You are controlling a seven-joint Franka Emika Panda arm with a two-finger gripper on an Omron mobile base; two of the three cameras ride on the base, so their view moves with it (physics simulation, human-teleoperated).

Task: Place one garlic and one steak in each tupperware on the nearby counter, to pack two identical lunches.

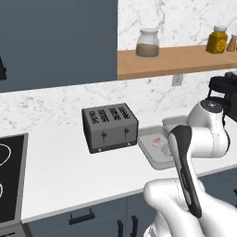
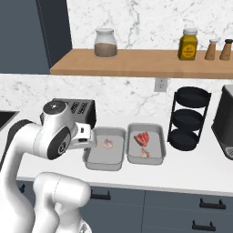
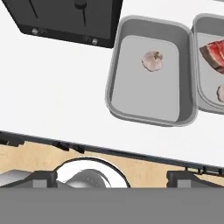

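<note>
**On the white counter: one tray short of a steak**

Side by side on the long plain white worktop (image 2: 54, 177), just right of the dark slotted toaster (image 1: 110, 127): two shallow light-grey rectangular trays. Left tray (image 3: 114, 83) carrying a single pale garlic bulb (image 3: 152, 61) toward its far end, rest of the floor bare. Right tray (image 2: 157, 154) holding a red slab of steak (image 2: 141, 138) at the far end and a second pale garlic bulb (image 2: 144, 153) nearer. By these frames, right lunch complete; left lunch lacking its steak, and no spare steak to be made out.

Two-finger gripper (image 3: 111, 177) hanging above the near counter edge, fingers spread wide and empty, nothing between them.

Handling, as a judgement: steak likely soft, limp, somewhat slick, heavier than garlic; best pinched across its thick middle rather than a thin edge, so it does not fold or slide out. Garlic light, hard, rounded, prone to rolling; best taken across its widest girth with fingers straddling it squarely. Trays rigid with raised rims; lowering well inside the rim advisable to avoid catching a finger on the wall.
</note>
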